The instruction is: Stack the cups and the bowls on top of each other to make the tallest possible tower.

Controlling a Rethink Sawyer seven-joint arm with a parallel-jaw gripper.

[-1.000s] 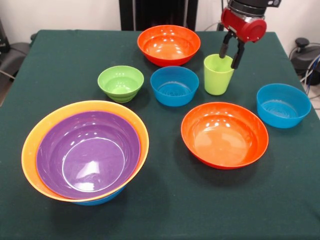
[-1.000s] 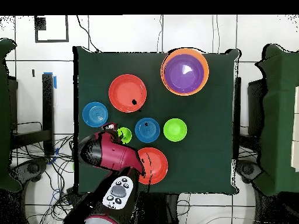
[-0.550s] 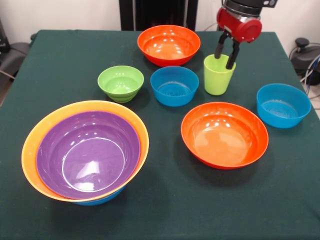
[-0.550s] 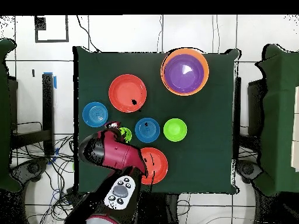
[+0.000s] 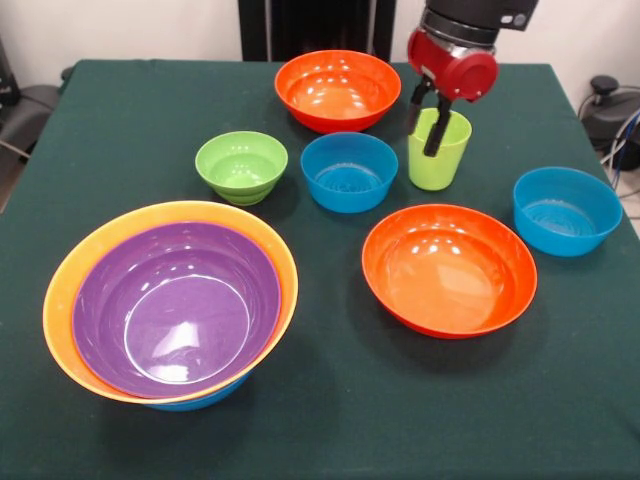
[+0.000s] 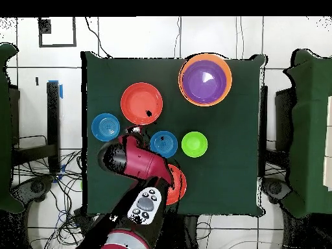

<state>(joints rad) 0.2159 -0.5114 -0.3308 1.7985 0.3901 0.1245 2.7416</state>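
The lime-green cup (image 5: 440,155) stands upright at the back right of the table. My gripper (image 5: 423,128) hangs at its upper left, fingers apart and holding nothing; one finger (image 5: 433,135) crosses the cup's rim and the other is just left of it. Whether either touches the cup is unclear. The tower (image 5: 170,300) is a purple bowl nested in a big orange one, with a blue rim below. Loose bowls: two red-orange (image 5: 338,88) (image 5: 449,268), two blue (image 5: 349,170) (image 5: 566,208) and a small green one (image 5: 242,165). In the overhead view my arm (image 6: 130,159) hides the cup.
In the overhead view the tower (image 6: 205,80) sits at a far table corner, with a red-orange bowl (image 6: 141,103), blue bowls (image 6: 105,127) (image 6: 163,144) and the green bowl (image 6: 194,144) spread between it and my arm. Cables lie on the floor beside the table.
My gripper has slid leftward in the front view, from the cup's right rim over to its left rim. The cup and the bowls have stayed in place.
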